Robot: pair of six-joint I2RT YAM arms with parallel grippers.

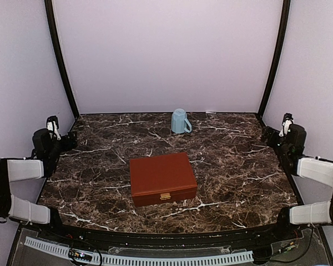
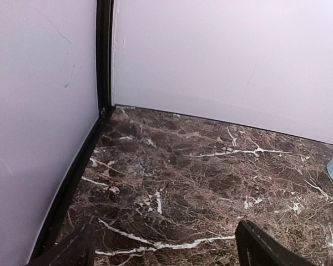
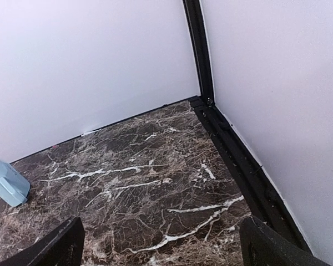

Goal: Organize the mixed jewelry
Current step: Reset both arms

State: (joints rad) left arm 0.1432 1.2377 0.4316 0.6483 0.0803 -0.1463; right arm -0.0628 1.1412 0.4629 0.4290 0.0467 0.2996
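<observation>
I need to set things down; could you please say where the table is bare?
Bare marble lies between box and left arm, between box and right arm, and between box and mug. Nowhere is crowded; the box takes the near centre.

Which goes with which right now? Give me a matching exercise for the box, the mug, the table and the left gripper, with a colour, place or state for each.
Things:
1. box
2. mug
3. table
4. left gripper

Descriptions:
A. dark marble with white veins
B. open, holding nothing, facing the far left corner
C. light blue, near the back wall
D. reddish-brown, lid shut, mid-table

Pairs: 1-D, 2-C, 3-A, 4-B
</observation>
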